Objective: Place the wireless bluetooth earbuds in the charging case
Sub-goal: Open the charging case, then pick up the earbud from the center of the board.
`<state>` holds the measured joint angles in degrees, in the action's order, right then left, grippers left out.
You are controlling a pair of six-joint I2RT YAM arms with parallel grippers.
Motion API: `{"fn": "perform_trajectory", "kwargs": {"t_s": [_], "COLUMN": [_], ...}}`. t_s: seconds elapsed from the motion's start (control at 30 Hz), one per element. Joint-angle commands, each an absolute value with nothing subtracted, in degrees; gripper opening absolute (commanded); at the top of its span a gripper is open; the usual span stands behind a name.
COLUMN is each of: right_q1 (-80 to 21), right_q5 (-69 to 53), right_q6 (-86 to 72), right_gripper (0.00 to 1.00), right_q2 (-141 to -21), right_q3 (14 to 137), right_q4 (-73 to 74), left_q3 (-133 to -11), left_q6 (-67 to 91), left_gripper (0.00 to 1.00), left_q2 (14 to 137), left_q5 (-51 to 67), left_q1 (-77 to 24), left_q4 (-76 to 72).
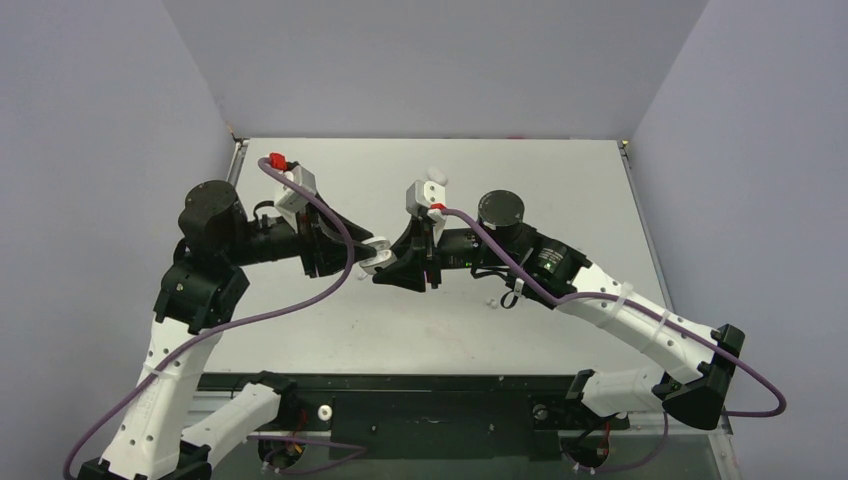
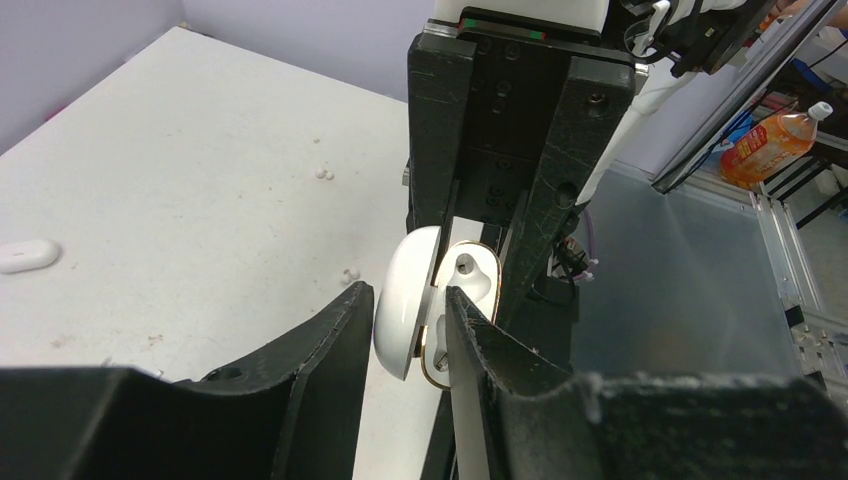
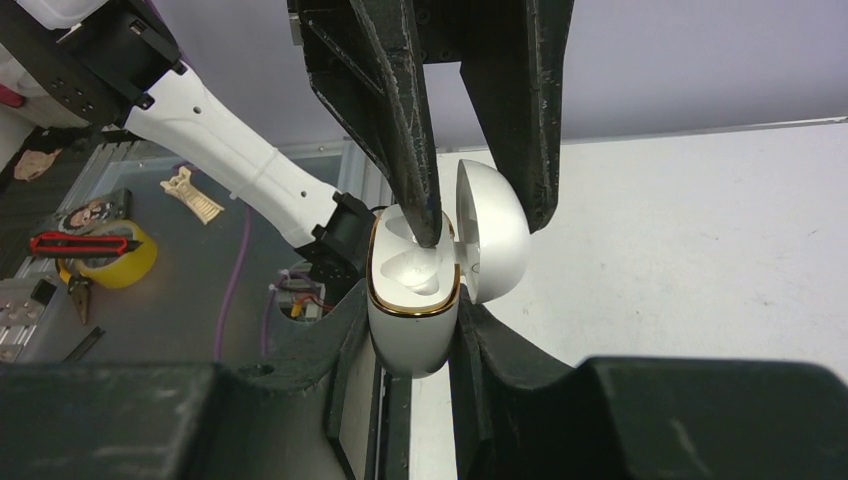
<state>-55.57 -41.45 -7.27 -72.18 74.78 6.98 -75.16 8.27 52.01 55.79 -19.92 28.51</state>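
Two claws share the case (image 3: 412, 345) in mid-air. Your right gripper (image 3: 412, 318) clamps its body, while the left gripper (image 2: 408, 300) pinches the lid (image 3: 495, 235) open, probably to keep the sockets exposed. The earbuds (image 2: 322, 174) lie on the table (image 2: 150, 150).

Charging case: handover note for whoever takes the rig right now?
Right gripper: shut on the charging case, held off the table.
Left gripper: fingers straddle the open lid, one tip at the case mouth; can't tell if it clamps.
Earbuds: tiny white bits loose on the table; unclear whether any sits in the case.
Done: case lifted, lid open.
Left: seat the earbuds, shut the lid.
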Motion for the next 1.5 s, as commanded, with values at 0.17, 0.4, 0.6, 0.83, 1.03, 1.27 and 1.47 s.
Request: {"fn": "perform_trajectory", "kwargs": {"t_s": [0.17,0.4,0.6,0.83,1.03,1.27,1.47], "right_q1": [-55.8,-55.8,-55.9,-54.6,-52.5,-49.4,-43.7], "right_q5": [-43.1,-43.4,-43.4,-42.4,-40.3,-36.7,-21.1], "right_q6": [-5.8,-5.8,-5.9,-8.2,-11.7,-13.6,-17.4], "right_gripper": [0.0,0.0,0.0,0.11,0.57,0.85,0.87], "right_q2": [-72.4,-73.0,-73.1,-73.7,-74.3,-74.4,-73.2], "right_q3": [77.9,78.6,78.9,78.0,76.0,74.0,71.8], "right_q4": [4.7,4.4,4.2,3.6,1.1,1.1,2.9], "left_q3": [-75.1,-74.8,-75.0,-74.7,-72.3,-69.0,-62.9], "left_q6": [8.4,7.1,8.4,8.4,-0.4,-6.6,-12.0], "left_gripper": [0.2,0.07,0.0,0.0,0.0,0.0,0.0], "left_q2": [51.9,51.3,51.2,49.6,45.2,40.7,38.1], "left_q5": [57.0,57.3,59.8,51.8,42.2,27.5,8.6], "left_q1": [-20.3,-20.5,-20.6,-20.6,-20.5,-20.5,-20.5], "left_q4": [28.4,29.1,28.4,25.6,25.6,25.2,24.9]}}
